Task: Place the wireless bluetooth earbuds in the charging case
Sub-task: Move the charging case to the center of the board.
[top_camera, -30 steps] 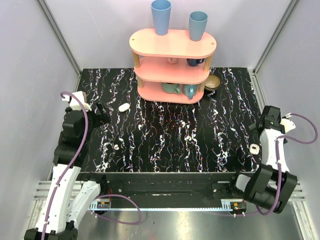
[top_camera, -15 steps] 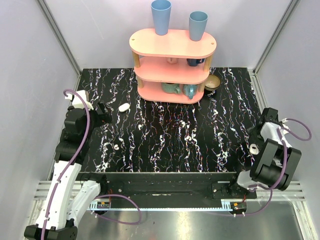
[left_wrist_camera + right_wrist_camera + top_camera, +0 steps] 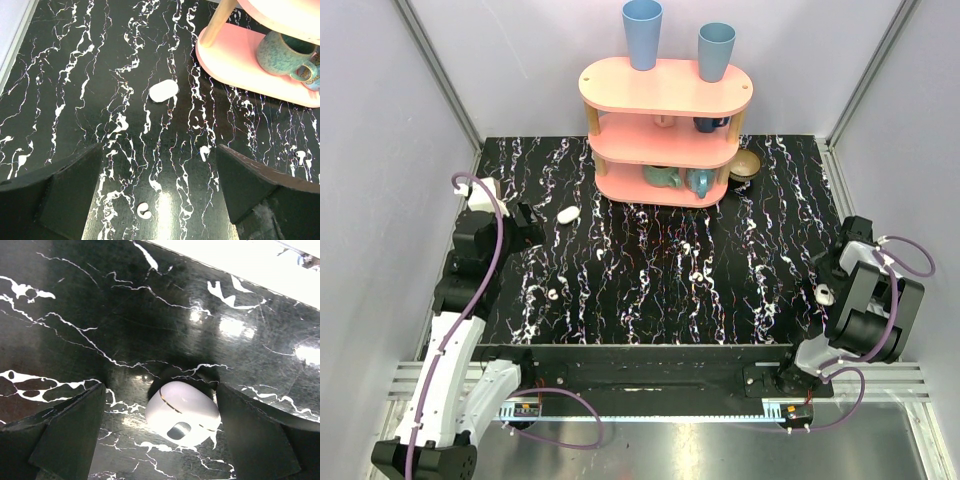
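Charging case: one, white and glossy. It lies on the black marbled table directly between the fingers of the right gripper, just inward of their tips and a little off-centre. Neither finger touches it.
Case axis: the long axis runs roughly from finger to finger, slightly skewed. A thin seam crosses the shell and a small dark oval recess faces the wrist camera. The lid looks shut, though I cannot be sure.
Right gripper: spread wide, holding nothing.
Coming move (judgement): closing as it stands would press the case end to end. A wrist turn would take it across its narrow side instead.
Earbuds: two small white pieces ahead of the left gripper. A C-shaped one sits close in between its fingers. The other lies farther ahead, toward one finger. Both are tiny and easily confused with the white veins.
Left gripper: wide apart, empty.
Nearer arm: the right for the case, the left for the earbuds. Case and earbuds are well apart, on opposite sides of the table.
White oval lozenge: one, straight ahead of the left gripper beyond both earbuds. I cannot tell what it is.
Pink three-tier shelf: one, ahead and to the right of the left gripper.
Blue cups: two, on the shelf's top tier.
Teal mugs: two, on its lowest tier.
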Motion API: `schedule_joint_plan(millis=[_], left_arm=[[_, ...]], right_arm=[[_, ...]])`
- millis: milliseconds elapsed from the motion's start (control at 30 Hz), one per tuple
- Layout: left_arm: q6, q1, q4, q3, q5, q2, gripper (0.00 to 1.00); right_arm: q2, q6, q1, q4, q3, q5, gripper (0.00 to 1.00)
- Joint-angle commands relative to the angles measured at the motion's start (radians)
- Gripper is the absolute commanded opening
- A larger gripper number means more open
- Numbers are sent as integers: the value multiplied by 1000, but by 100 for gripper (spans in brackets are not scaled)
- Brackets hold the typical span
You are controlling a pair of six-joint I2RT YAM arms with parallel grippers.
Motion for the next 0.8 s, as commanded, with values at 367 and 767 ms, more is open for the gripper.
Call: schedule_joint_plan(millis=[367, 767], left_arm=[[-3, 15, 19, 15, 51, 22, 99], [-3, 29, 19, 12, 55, 18, 99]], right_arm=[[52, -111, 2, 54, 30, -123, 100], [40, -63, 28, 66, -7, -234, 100]])
